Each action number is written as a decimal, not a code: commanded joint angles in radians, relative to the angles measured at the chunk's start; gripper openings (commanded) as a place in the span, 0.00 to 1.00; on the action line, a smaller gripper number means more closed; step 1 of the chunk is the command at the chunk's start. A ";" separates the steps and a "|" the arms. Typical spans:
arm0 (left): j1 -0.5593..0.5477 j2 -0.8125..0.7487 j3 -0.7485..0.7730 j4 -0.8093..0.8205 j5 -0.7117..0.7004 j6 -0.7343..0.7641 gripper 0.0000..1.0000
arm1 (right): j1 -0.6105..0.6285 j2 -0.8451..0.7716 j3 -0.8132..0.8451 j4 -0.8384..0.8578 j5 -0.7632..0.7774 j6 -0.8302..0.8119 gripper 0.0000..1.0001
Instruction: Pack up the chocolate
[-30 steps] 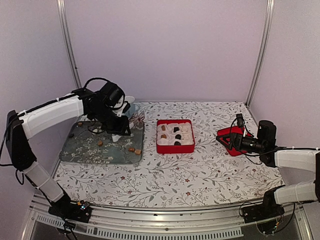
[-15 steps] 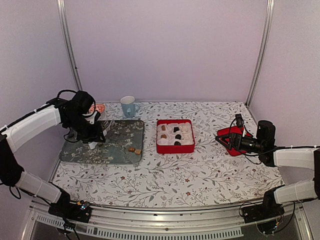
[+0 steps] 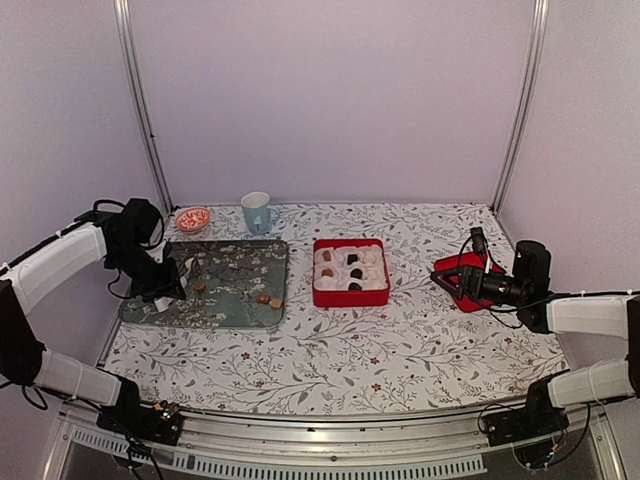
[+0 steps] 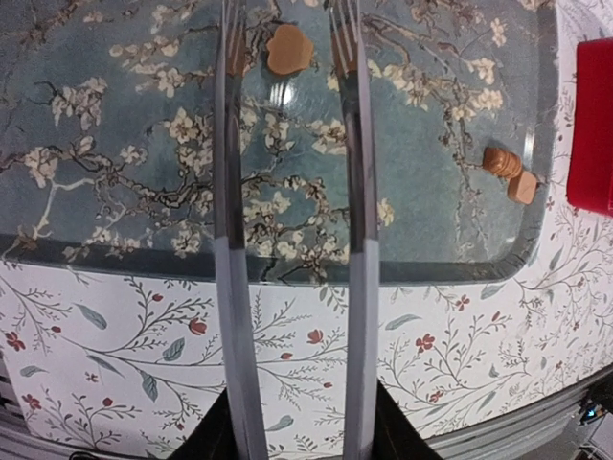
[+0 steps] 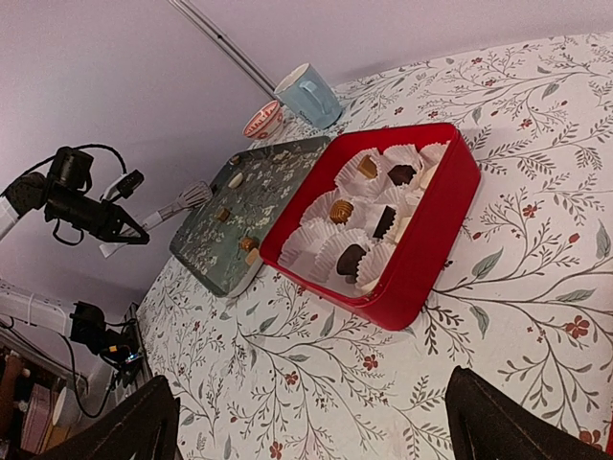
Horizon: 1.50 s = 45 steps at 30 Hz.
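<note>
Right, my left gripper [image 4: 285, 14], part-open, brackets a tan chocolate [image 4: 288, 49] toward the tray's [image 4: 450, 115] left edge to pinch it; more sit at its near-right corner and in the red box [image 5: 436, 244]; right gripper [image 5: 311, 426] gapes idle.

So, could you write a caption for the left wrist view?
Left gripper fingers flanking a tan chocolate on the blossom-patterned tray.

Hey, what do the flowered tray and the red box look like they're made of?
The tray looks like glossy glass or lacquered metal: light glints off its blue blossom print. The red box looks like matte card or plastic, hard to tell. Its white liners look like pleated paper.
</note>
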 commanded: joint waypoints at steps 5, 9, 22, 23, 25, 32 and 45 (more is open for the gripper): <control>0.028 -0.015 -0.019 0.004 0.005 0.023 0.35 | 0.002 0.010 -0.010 0.024 -0.014 0.012 0.99; 0.027 0.002 -0.041 0.019 0.049 0.027 0.35 | 0.002 0.015 -0.010 0.026 -0.014 0.010 0.99; 0.007 0.073 -0.033 0.022 0.051 0.055 0.36 | 0.002 0.030 -0.007 0.038 -0.017 0.014 0.99; 0.004 0.077 -0.035 0.025 0.051 0.056 0.36 | 0.003 0.030 -0.006 0.038 -0.017 0.014 0.99; 0.001 0.082 -0.033 0.026 0.051 0.059 0.35 | 0.002 0.030 -0.005 0.039 -0.017 0.016 0.99; -0.010 0.091 -0.021 0.032 0.052 0.061 0.30 | 0.002 0.035 -0.003 0.039 -0.015 0.016 0.99; -0.019 0.081 0.019 0.021 0.050 0.058 0.24 | 0.002 0.044 0.001 0.038 -0.016 0.016 0.99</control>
